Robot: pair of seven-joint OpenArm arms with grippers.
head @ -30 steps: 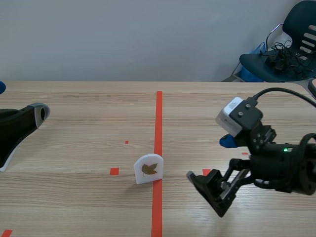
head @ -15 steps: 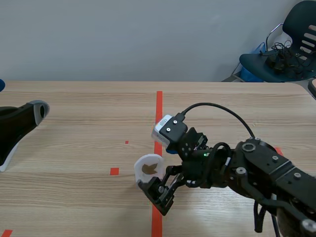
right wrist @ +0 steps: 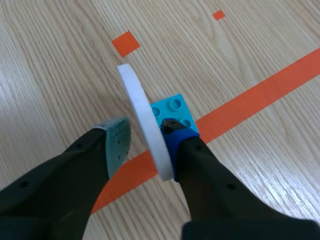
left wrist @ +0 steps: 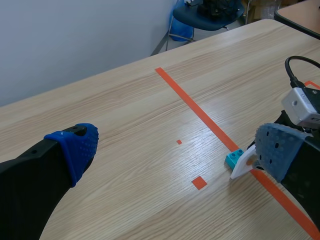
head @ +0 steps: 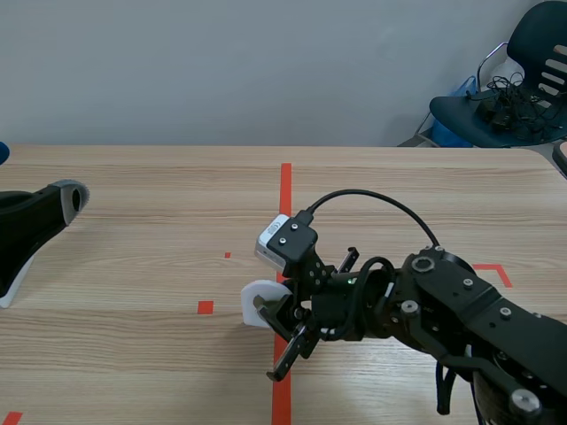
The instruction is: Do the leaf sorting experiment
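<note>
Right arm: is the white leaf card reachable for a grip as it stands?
Likely yes: the right gripper straddles the standing white leaf card, a finger on each side, nothing else between them.

A white plaque with a rounded top stands upright on its edge, just left of centre in the lower half of the scene view. It sits at the left edge of the long orange-red tape line. Its face is largely hidden. A small cyan studded brick lies on the tape, touching the plaque's back.
</note>
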